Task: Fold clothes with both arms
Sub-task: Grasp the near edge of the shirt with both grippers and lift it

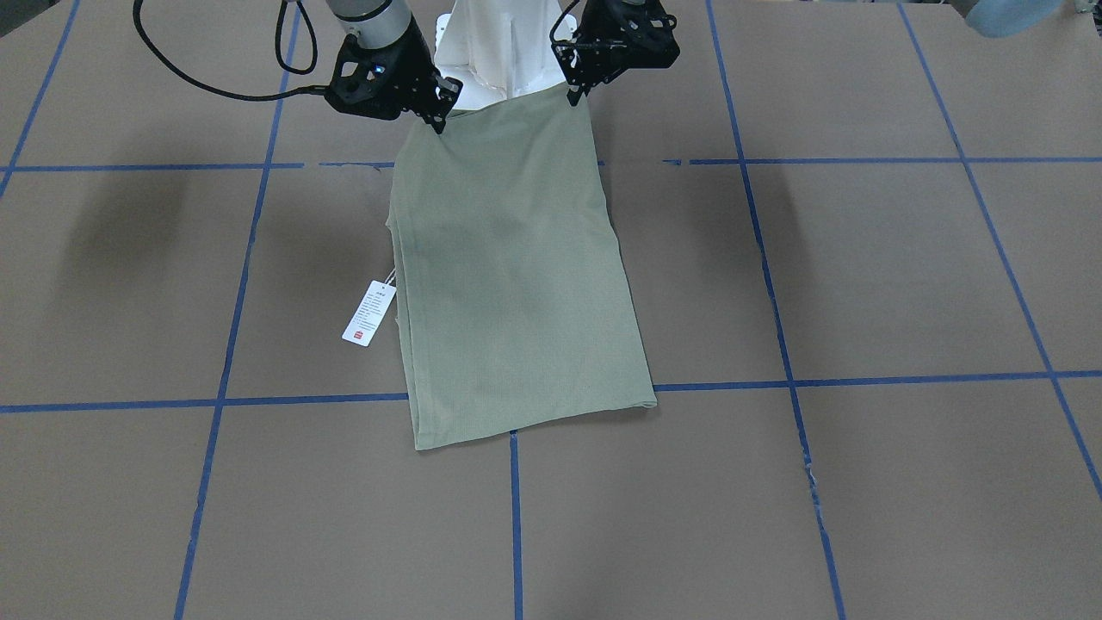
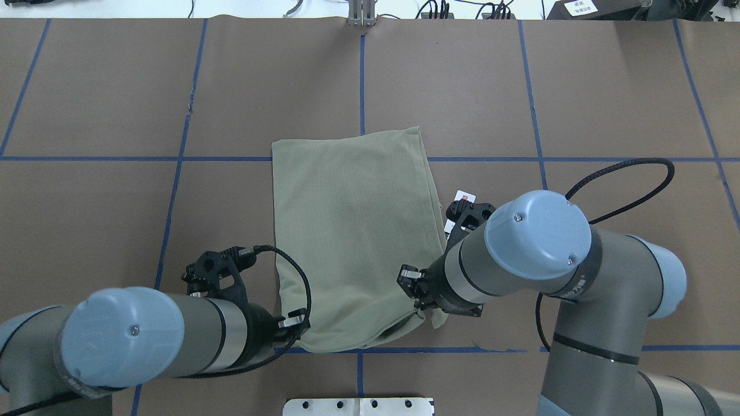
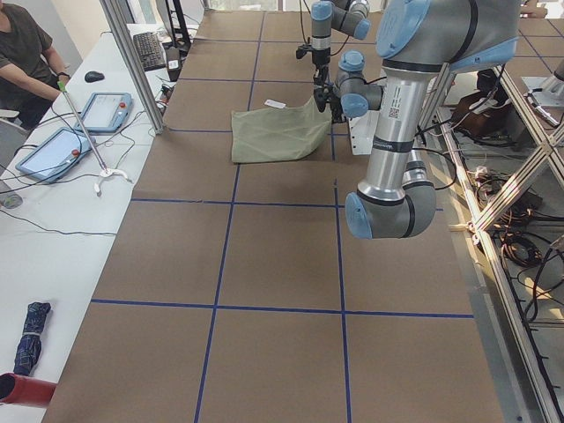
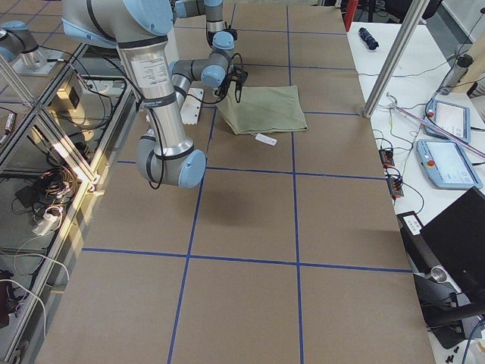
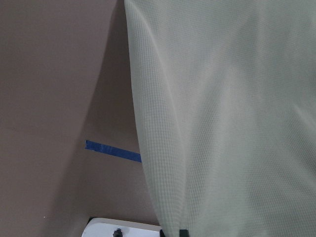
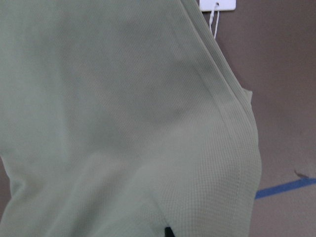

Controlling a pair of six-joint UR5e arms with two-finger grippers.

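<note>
The pale sage-green shirt (image 1: 508,275) lies folded into a long rectangle on the brown table; it also shows from overhead (image 2: 352,219). Its edge nearest the robot is lifted off the table. My left gripper (image 1: 575,93) is shut on one lifted corner and shows at the lower left of the overhead view (image 2: 292,326). My right gripper (image 1: 437,120) is shut on the other corner, also seen from overhead (image 2: 417,303). The white hang tag (image 1: 369,313) lies on the table beside the shirt, on my right. Both wrist views are filled with hanging cloth (image 5: 222,123) (image 6: 123,123).
The white pedestal base (image 1: 495,52) stands just behind the lifted edge. Blue tape lines (image 1: 516,517) grid the brown table. In the left side view an operator (image 3: 22,53) sits at a side table with tablets (image 3: 84,128).
</note>
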